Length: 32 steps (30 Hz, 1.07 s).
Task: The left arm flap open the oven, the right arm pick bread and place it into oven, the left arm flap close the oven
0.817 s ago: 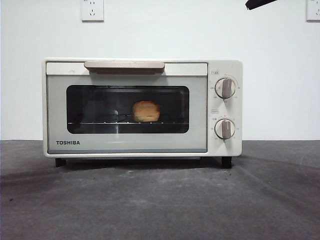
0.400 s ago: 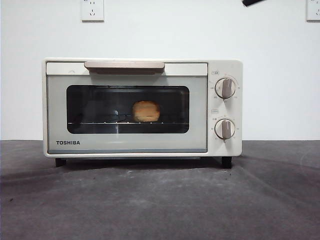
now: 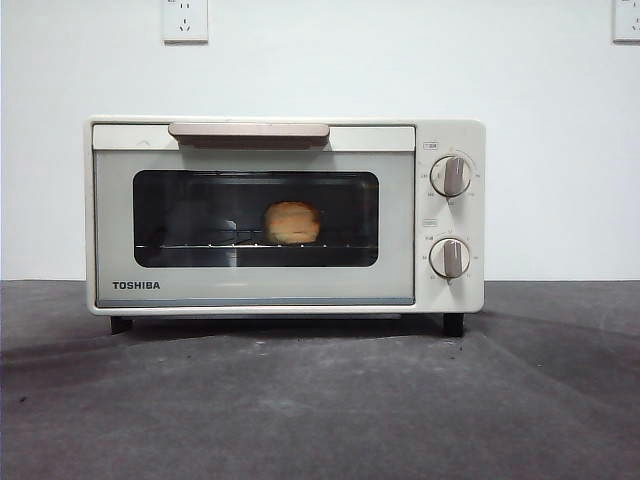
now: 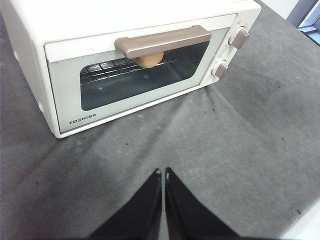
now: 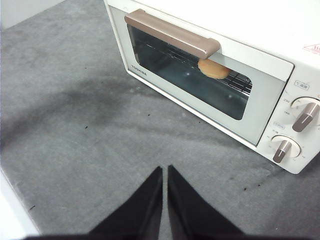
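One cream-white boxy TOSHIBA toaster oven (image 3: 285, 215) stands shut on the grey table (image 3: 320, 400) in the front view, the golden-orange lumpy bread loaf (image 3: 292, 222) on its wire rack (image 3: 200, 244). Left wrist view: the left gripper (image 4: 163, 173) hangs over the table before the oven, jaws closed, empty. Right wrist view: the right gripper (image 5: 164, 170) likewise, jaws pressed together, holding nothing.

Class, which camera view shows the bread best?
The front view: the bread shows whole on the rack, through the oven window. In both wrist views the door handle hides part of it.
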Motion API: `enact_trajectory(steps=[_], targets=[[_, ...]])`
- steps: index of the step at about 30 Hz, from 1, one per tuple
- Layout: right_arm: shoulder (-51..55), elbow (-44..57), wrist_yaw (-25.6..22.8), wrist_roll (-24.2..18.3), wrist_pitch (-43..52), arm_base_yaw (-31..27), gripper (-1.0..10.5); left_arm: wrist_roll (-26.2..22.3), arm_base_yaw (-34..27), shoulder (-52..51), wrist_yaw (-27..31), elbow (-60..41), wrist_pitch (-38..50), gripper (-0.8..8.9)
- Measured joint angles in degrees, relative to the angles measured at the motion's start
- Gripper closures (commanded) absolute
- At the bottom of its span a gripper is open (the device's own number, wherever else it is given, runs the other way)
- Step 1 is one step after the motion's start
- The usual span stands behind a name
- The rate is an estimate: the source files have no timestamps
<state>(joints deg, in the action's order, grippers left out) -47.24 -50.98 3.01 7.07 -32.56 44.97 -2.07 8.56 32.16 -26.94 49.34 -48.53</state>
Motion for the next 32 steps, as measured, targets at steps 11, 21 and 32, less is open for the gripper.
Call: enact_trajectory(steps=[11, 21, 32], targets=[[0.0, 0.0, 0.0, 0.0, 0.0, 0.0, 9.3, 0.0, 0.0, 0.0, 0.0, 0.0, 0.0, 7.97], [0.0, 0.0, 0.0, 0.0, 0.0, 0.0, 9.3, -2.0, -1.4, -4.8, 3.5, -0.8, 7.8, 7.93], [0.0, 0.0, 0.0, 0.0, 0.0, 0.0, 9.3, -3.0, -7.9, -19.4, 20.4, -21.0, 39.5, 7.93]])
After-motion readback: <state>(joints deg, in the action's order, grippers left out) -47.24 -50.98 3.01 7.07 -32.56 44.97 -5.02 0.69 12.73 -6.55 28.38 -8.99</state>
